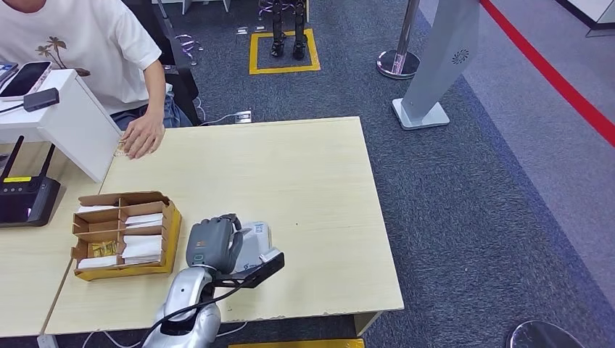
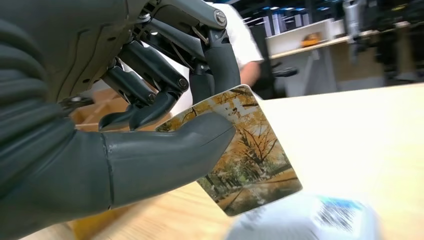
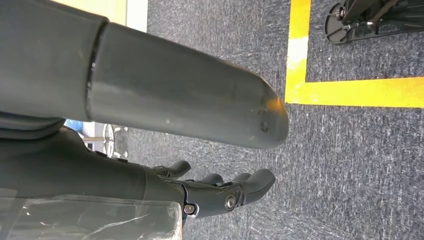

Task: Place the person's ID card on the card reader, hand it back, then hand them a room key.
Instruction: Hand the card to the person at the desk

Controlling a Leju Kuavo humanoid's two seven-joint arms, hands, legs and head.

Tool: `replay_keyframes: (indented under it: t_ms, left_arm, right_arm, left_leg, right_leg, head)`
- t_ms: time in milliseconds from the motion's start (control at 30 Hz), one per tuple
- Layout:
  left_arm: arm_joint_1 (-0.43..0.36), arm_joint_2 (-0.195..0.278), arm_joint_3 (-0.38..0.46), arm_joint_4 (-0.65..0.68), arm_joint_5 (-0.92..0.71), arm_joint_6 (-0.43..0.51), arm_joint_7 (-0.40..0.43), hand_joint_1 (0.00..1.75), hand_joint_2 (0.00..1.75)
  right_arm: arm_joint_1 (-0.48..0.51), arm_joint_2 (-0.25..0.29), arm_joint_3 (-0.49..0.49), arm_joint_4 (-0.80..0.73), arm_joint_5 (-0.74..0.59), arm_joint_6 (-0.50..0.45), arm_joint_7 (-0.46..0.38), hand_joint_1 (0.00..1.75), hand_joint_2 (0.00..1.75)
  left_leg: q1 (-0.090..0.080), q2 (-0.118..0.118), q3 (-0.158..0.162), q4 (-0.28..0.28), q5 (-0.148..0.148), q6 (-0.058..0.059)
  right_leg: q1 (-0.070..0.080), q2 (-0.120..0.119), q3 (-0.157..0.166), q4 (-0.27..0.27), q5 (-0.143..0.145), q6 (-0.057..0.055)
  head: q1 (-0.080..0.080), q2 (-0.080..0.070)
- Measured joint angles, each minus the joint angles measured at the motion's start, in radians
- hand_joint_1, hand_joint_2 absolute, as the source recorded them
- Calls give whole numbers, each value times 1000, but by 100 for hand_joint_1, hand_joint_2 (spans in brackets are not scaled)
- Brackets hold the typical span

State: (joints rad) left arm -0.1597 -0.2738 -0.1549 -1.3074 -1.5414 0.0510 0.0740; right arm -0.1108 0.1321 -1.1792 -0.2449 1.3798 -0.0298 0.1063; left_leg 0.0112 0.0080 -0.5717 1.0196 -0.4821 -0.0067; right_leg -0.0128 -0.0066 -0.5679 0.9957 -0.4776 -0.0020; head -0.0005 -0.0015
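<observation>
Left robot hand [image 1: 215, 243]: low over the near part of the table [image 1: 304, 181], just right of the cardboard tray. Holds the card [image 2: 247, 150] pinched between thumb [image 2: 165, 157] and darker fingers [image 2: 222, 60] above; remaining fingers curled in. Card printed with yellow-leaved trees along a path, tilted, lower corner close over a pale blurred device with a blue label.

Card reader [image 1: 255, 239]: light grey box on the table directly beneath and just right of the left robot hand, partly hidden by it. Dark wrist-camera bracket [image 1: 259, 268] jutting out to the near right.

Right robot hand [image 3: 220, 192]: hanging over dark grey carpet [image 3: 360, 165] with a yellow floor line [image 3: 350, 92]; thumb straight, fingers loosely extended and apart, holding nothing.

Cardboard tray [image 1: 125, 233]: divided into compartments, on the near left of the table, holding white cards or envelopes and one small yellow-brown item in a near-left compartment.

Person [image 1: 87, 43]: seated at the far left in a white T-shirt, one hand [image 1: 143, 136] resting on the table's far-left corner.

White stand [image 1: 69, 119]: far left, carrying a phone [image 1: 25, 77] and a small black device [image 1: 41, 98].

Black router with antennas [image 1: 25, 196]: on the adjoining table to the left.

Floor beyond: grey post base, chrome stanchion [image 1: 397, 61], red stripe [image 1: 551, 72].
</observation>
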Motion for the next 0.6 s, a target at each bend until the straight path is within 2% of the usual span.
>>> replay_keyframes:
  t_ms: [167,400,600]
  left_arm:
    - [-9,13,36,-85,-2,0,32,175,175]
    - [-73,55,95,-231,-3,0,54,175,175]
    - [-167,145,135,-273,-3,-16,116,175,175]
  right_arm:
    - [1,0,4,0,12,4,-2,0,0]
    - [1,0,11,0,26,9,-3,0,0]
    - [2,0,22,0,41,19,-5,0,0]
  left_leg:
    - [0,0,0,0,0,0]
    - [0,0,0,0,0,0]
    - [0,0,0,0,1,-1]
  right_leg:
    - [0,0,0,0,0,0]
    - [0,0,0,0,0,0]
    - [0,0,0,0,0,0]
  head:
    - [0,0]
    - [0,0]
    - [0,0]
